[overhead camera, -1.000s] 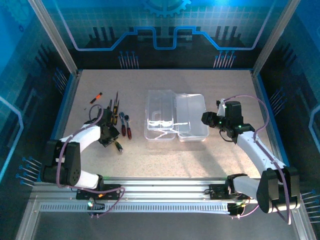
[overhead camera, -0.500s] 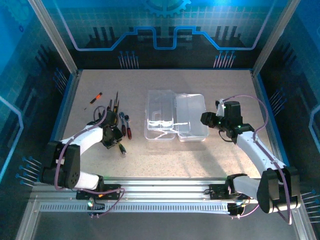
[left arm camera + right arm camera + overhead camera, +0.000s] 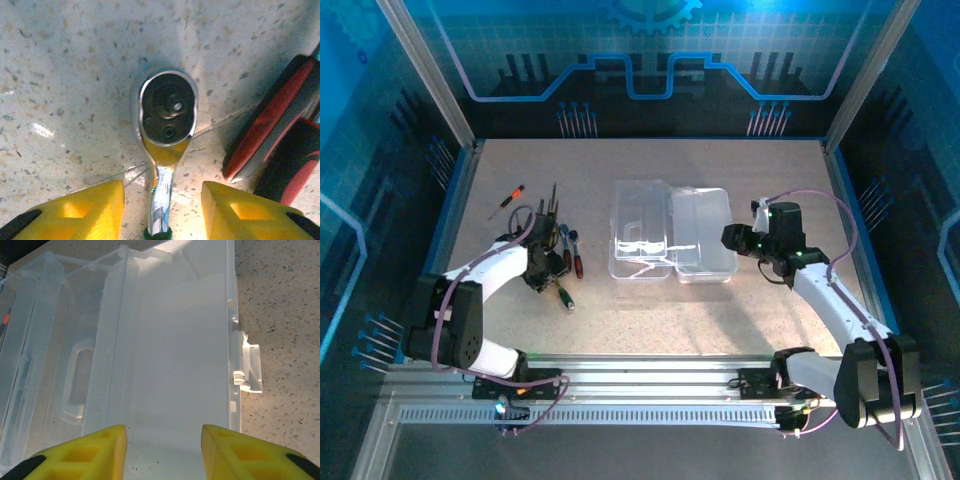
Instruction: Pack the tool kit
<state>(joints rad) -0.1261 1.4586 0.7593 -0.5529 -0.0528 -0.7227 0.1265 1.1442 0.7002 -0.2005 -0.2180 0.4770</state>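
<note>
Case [image 3: 670, 235]: clear, lid open, counter [image 3: 720, 320] centre. Ratchet [image 3: 166, 112]: chrome, flat on counter left of case, between your left gripper's [image 3: 162, 192] spread jaws, apart from both. Your right gripper [image 3: 164, 432]: jaws spread, at case's right side.

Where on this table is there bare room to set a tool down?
Bare: the table's far strip behind the clear case, and the near strip in front of it. Crowded: the left side, where tools lie round the left gripper.

Chrome ratchet [image 3: 166, 115], red-and-black tool handles [image 3: 272, 135], clear case [image 3: 165, 340], beige dark-speckled table [image 3: 60, 75].
</note>
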